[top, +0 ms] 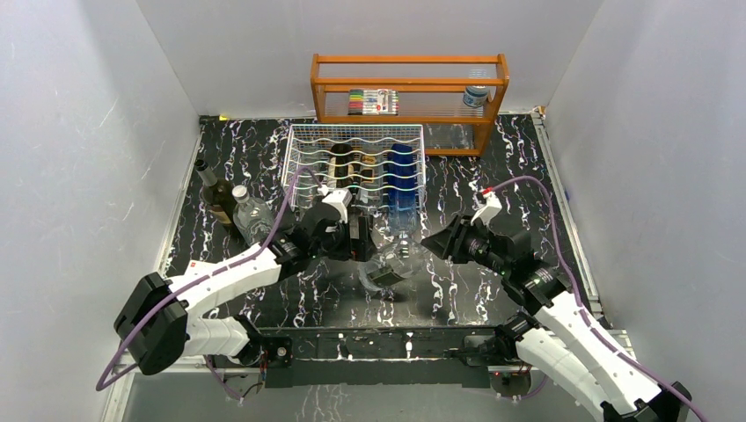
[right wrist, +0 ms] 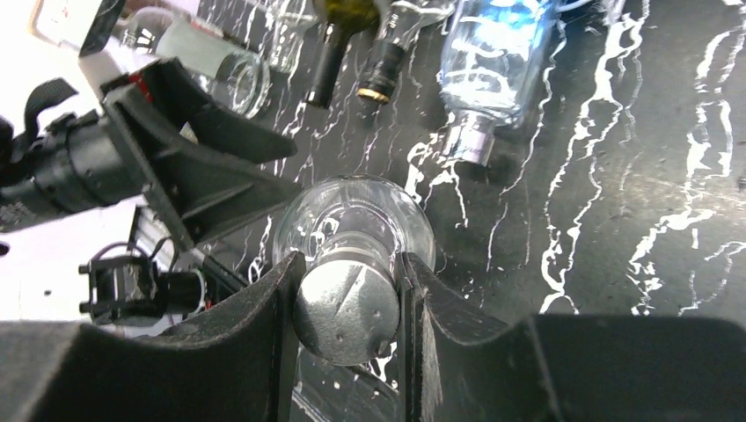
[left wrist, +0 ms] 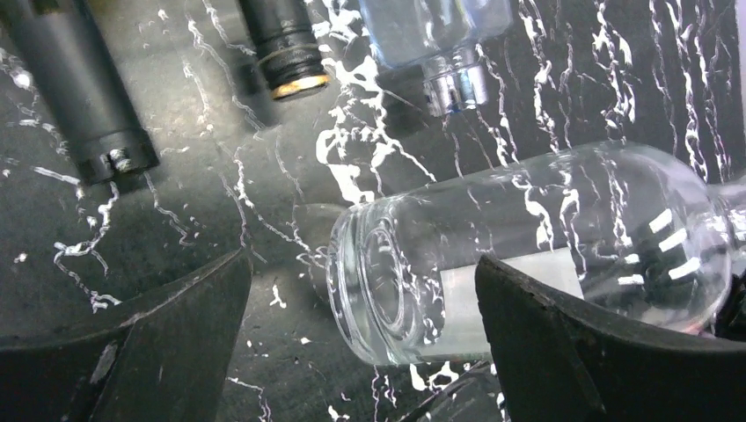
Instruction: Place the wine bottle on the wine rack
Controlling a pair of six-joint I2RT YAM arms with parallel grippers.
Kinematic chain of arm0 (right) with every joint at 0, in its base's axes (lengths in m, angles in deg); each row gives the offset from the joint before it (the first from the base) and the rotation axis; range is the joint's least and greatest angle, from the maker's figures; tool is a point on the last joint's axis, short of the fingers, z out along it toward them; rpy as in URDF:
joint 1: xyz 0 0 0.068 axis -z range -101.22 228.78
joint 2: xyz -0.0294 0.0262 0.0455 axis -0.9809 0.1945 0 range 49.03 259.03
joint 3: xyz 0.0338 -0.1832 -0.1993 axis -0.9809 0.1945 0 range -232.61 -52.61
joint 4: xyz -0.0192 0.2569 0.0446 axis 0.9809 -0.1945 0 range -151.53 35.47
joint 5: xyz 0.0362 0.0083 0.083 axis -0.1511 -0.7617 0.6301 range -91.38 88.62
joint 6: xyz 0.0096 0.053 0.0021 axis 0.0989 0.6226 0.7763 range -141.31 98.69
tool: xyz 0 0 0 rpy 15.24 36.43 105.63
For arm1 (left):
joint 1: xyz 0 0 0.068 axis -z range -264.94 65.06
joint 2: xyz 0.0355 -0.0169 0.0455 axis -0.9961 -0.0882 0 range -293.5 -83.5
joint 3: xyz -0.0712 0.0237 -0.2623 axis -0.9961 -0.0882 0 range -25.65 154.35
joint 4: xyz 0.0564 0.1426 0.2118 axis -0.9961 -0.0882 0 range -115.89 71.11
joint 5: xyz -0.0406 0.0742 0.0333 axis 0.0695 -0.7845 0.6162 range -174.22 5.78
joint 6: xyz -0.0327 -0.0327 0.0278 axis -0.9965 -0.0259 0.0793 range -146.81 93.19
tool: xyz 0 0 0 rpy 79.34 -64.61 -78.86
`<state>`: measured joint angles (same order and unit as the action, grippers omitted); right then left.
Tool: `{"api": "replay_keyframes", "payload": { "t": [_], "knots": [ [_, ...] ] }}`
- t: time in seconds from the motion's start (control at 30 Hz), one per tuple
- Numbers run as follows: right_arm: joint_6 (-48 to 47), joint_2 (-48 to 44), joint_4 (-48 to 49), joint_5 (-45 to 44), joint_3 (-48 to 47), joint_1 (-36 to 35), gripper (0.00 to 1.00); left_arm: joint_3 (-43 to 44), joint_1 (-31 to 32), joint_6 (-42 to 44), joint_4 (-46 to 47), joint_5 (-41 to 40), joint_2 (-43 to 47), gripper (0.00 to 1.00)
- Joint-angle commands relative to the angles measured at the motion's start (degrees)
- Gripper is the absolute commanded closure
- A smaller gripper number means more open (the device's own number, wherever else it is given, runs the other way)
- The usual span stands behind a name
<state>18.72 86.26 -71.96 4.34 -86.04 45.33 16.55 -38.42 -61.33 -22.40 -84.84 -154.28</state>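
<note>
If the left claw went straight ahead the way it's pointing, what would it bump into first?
Probably the clear glass bottle: its bottom end sits right ahead, between the left gripper's open fingers. The right gripper pinches its cap. Depth is hard to judge.

No legible text is showing anywhere. The clear wine bottle (left wrist: 545,229) is carrying a white label (left wrist: 466,294), seen through the glass and reading blank. On the far orange shelf (top: 409,61), the marker pack (top: 373,101) is showing print too small to read. The small jar (top: 476,96) to its right is wearing an unreadable label. The left arm (top: 220,281) is showing tiny red marks, illegible.
</note>
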Motion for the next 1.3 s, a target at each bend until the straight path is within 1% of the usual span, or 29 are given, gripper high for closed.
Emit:
{"api": "replay_keyframes", "payload": {
  "t": [0.0, 0.13, 0.2, 0.27, 0.37, 0.43, 0.63, 0.7, 0.83, 0.9, 1.0, 1.07, 1.27],
  "knots": [
    [-5.42, -0.17, 1.97, 7.39, 5.11, -0.28, 0.95, -3.04, -0.38, -3.59, -0.44, -1.17, 2.20, 0.02],
    [-6.24, -0.10, 6.45, 11.00, 9.03, -0.29, 0.95, -4.79, -0.47, -4.44, -3.42, -4.76, 4.59, 0.02],
    [-7.34, 0.85, 8.10, 13.68, 10.47, -0.30, 0.95, -5.47, -0.51, -4.95, -3.75, -4.65, 5.82, 0.02],
    [-9.86, 1.82, 10.04, 18.29, 11.83, -0.22, 0.94, -6.46, -0.56, -5.70, -2.76, -4.16, 7.27, 0.02],
    [-12.24, 2.21, 11.69, 19.27, 12.93, -0.29, 0.94, -9.09, -0.55, -7.64, 0.28, -3.84, 10.17, 0.02],
    [-12.96, 2.27, 13.18, 19.16, 15.76, -0.30, 0.94, -10.16, -0.63, -8.80, 1.03, -5.10, 12.00, 0.02],
    [-13.64, 3.46, 16.13, 18.11, 17.42, -0.34, 0.94, -9.63, -0.91, -10.38, -2.72, -9.69, 14.47, 0.02],
    [-14.01, 4.20, 16.34, 17.93, 17.60, -0.34, 0.94, -9.39, -0.99, -10.55, -3.60, -9.70, 14.66, 0.02],
    [-14.16, 5.26, 17.71, 20.58, 17.26, -0.43, 0.94, -9.24, -1.09, -9.76, -3.21, -9.26, 14.67, 0.02],
    [-14.26, 6.88, 17.96, 22.34, 16.57, -0.67, 0.94, -9.15, -1.23, -8.61, -2.08, -7.83, 13.57, 0.02],
    [-14.57, 9.15, 17.81, 24.40, 15.53, -1.71, 0.94, -7.53, -1.39, -7.78, -2.83, -6.98, 11.28, 0.02],
    [-14.74, 9.86, 16.87, 24.85, 14.48, -2.82, 0.95, -6.70, -1.35, -7.43, -3.57, -7.61, 10.54, 0.02],
    [-15.49, 12.51, 13.05, 24.60, 9.79, -5.77, 0.95, -5.42, -1.82, -5.31, -3.14, -10.77, 11.92, 0.02]
  ]
}}
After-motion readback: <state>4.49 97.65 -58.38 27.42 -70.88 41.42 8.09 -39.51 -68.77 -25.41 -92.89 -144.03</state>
